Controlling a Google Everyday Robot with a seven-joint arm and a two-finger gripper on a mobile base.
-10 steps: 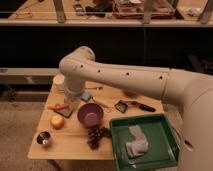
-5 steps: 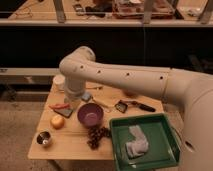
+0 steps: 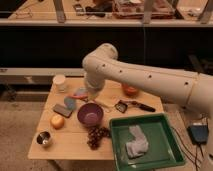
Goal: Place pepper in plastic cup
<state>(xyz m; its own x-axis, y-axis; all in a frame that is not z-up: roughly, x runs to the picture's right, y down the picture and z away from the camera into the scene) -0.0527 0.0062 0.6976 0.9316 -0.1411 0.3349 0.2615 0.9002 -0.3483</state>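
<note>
No brand, label or writing can be read on anything here. Your arm (image 3: 150,75) reaches in from the right and bends down over the middle of the worktop (image 3: 75,145); the hand (image 3: 91,94) is clenched on the pepper (image 3: 80,96). The pepper is held above the worktop, behind the purple bowl (image 3: 90,114) and right of the plastic cup (image 3: 59,82), which stands at the rear left corner. An orange fruit (image 3: 57,121), a metal cup (image 3: 44,138), grapes (image 3: 96,135) and a green tray (image 3: 145,142) occupy the front. Since half a second ago, the arm and the pepper have moved to the right; the other items show no visible shift.
</note>
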